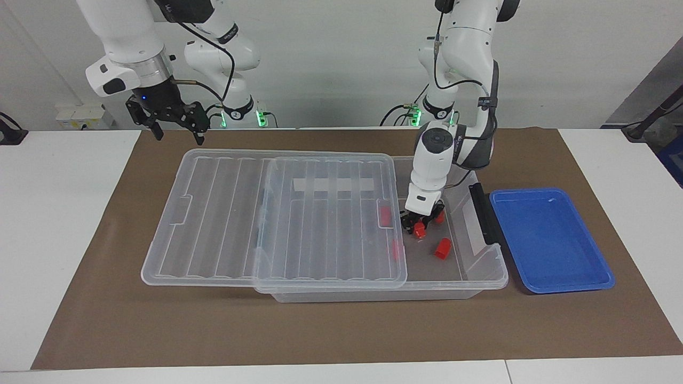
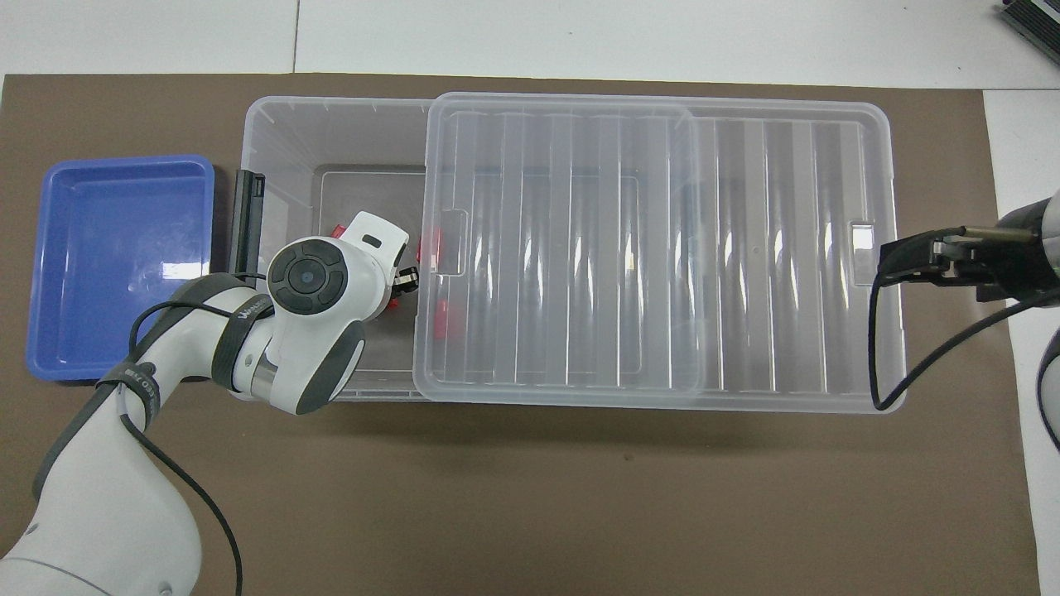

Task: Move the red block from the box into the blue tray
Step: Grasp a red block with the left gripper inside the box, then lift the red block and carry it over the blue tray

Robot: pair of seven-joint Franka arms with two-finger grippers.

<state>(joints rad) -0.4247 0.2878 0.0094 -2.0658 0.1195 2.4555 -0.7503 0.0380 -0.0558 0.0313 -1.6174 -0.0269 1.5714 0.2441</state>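
The clear box (image 1: 483,278) lies along the mat with its ribbed lid (image 1: 240,224) slid toward the right arm's end, so the end by the blue tray (image 1: 549,240) is uncovered. My left gripper (image 1: 418,226) is down inside that uncovered end, open, its jaws on either side of a red block (image 1: 419,231). Two more red blocks (image 1: 442,248) (image 1: 439,216) lie beside it; two others (image 1: 385,215) show through the lid. The tray holds nothing. In the overhead view the left arm (image 2: 310,277) hides the block. My right gripper (image 1: 176,128) waits, open, above the mat.
A black handle (image 1: 483,213) stands at the box's end next to the tray. The lid (image 2: 621,248) overhangs the box (image 2: 273,124) toward my right gripper (image 2: 903,258). The tray (image 2: 116,265) lies on the brown mat (image 1: 341,330) at the left arm's end.
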